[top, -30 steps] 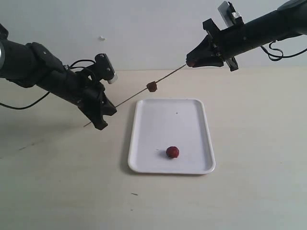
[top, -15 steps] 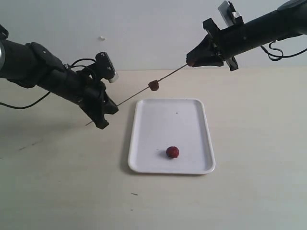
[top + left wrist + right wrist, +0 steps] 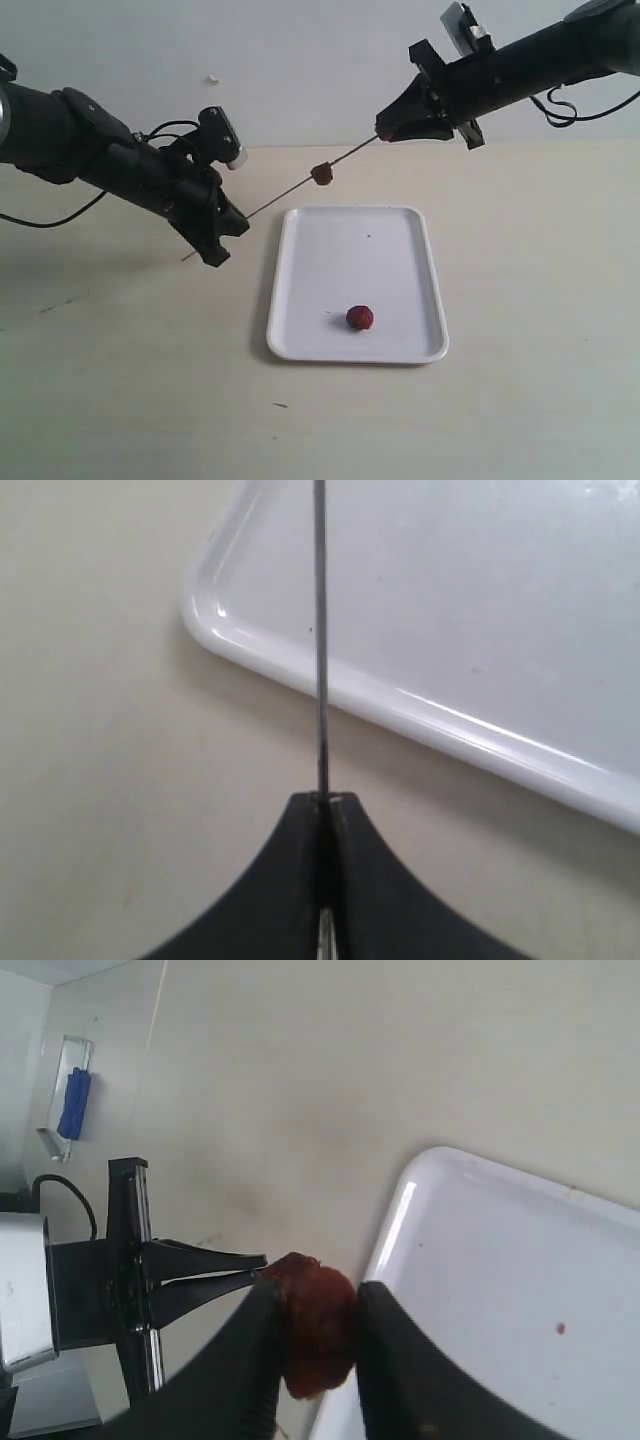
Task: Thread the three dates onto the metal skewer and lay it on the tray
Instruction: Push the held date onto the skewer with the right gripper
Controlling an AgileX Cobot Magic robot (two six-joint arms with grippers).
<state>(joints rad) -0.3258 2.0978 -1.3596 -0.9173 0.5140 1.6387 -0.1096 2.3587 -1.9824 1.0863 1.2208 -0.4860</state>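
Threading step: the second of three dates, judging by one on the rod, one at its tip and one loose.
Skewer: the skewer (image 3: 285, 196) hangs in the air, slanting up from beside the tray's far left corner toward the far edge of the surface.
Threaded date: the threaded date (image 3: 321, 174) sits about midway along the rod, above the tray's far rim.
Second date: the second date (image 3: 316, 1322) is at the skewer's upper tip; I cannot tell whether the point has entered it.
Third date: the third date (image 3: 360, 318) lies loose on the tray (image 3: 300, 290), toward its near rim.
Left end effector: the left end effector (image 3: 323, 802) is pressed together on the skewer's lower end.
Right end effector: the right end effector (image 3: 386, 130) is clamped on the second date, its fingers part-spread around it.
Next move: probably pushing that date down along the rod's own line while the rod is held steady, so the tip passes through the middle instead of bending or slipping off.
Surface: the pale surface (image 3: 520, 300) carries the tray near its middle.
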